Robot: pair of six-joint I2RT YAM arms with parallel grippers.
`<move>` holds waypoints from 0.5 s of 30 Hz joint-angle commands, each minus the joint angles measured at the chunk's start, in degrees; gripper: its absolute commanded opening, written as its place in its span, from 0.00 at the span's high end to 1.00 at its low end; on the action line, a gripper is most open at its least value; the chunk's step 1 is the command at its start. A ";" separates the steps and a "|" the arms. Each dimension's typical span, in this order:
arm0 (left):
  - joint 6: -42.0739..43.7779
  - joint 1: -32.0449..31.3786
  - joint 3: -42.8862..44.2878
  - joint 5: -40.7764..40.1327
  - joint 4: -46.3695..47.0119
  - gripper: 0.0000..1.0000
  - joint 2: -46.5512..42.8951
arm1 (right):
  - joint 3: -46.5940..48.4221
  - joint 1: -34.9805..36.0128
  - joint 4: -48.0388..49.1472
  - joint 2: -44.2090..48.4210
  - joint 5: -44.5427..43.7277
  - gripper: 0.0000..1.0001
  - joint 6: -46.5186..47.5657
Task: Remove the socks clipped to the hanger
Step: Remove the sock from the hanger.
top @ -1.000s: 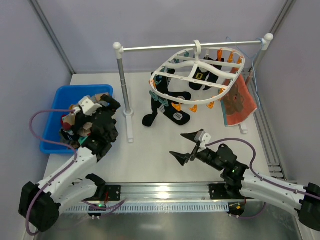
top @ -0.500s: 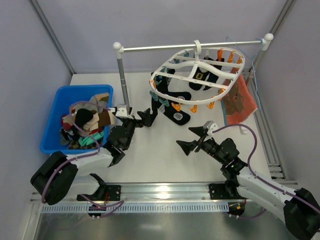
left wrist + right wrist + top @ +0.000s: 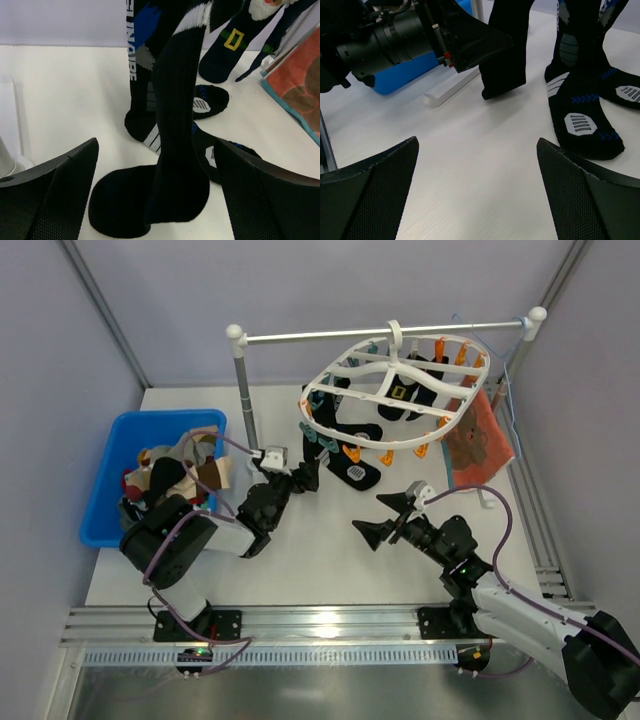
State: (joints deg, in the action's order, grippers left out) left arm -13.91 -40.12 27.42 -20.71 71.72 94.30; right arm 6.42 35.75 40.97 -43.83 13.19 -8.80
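The white oval hanger hangs from the rail with orange and teal clips. Several dark socks hang from it down to the table. A long plain black sock hangs at its left. My left gripper is open at that sock's foot. In the left wrist view the black sock stands between my open fingers, near them but not pinched. My right gripper is open and empty over bare table, just in front of a black sock with blue marks.
A blue bin at the left holds several loose socks. The white rail stand stands between the bin and the hanger. An orange-red flower cloth hangs at the right on a thin blue wire hanger.
My left arm has swung right, from over the blue bin to the foot of the plain black sock. My right gripper moved a little towards the hanger, then stayed.
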 commanded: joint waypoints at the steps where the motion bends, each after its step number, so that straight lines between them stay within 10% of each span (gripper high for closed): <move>1: 2.05 -0.22 3.25 -2.14 11.33 0.08 3.60 | -0.44 -0.50 3.76 0.86 -0.18 0.00 0.54; 7: 0.82 -0.22 6.06 -0.47 16.70 0.73 9.40 | 0.26 -0.42 3.85 -1.78 -1.24 0.01 1.50; 15: 6.42 -5.74 5.11 -6.52 16.87 1.00 7.13 | 0.53 -0.41 4.47 -3.89 -2.55 0.00 2.56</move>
State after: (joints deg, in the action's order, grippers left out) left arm -11.90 -42.76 32.86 -22.59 73.82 104.29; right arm 6.11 35.51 41.78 -48.03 11.70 -7.44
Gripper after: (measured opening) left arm 0.009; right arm 0.996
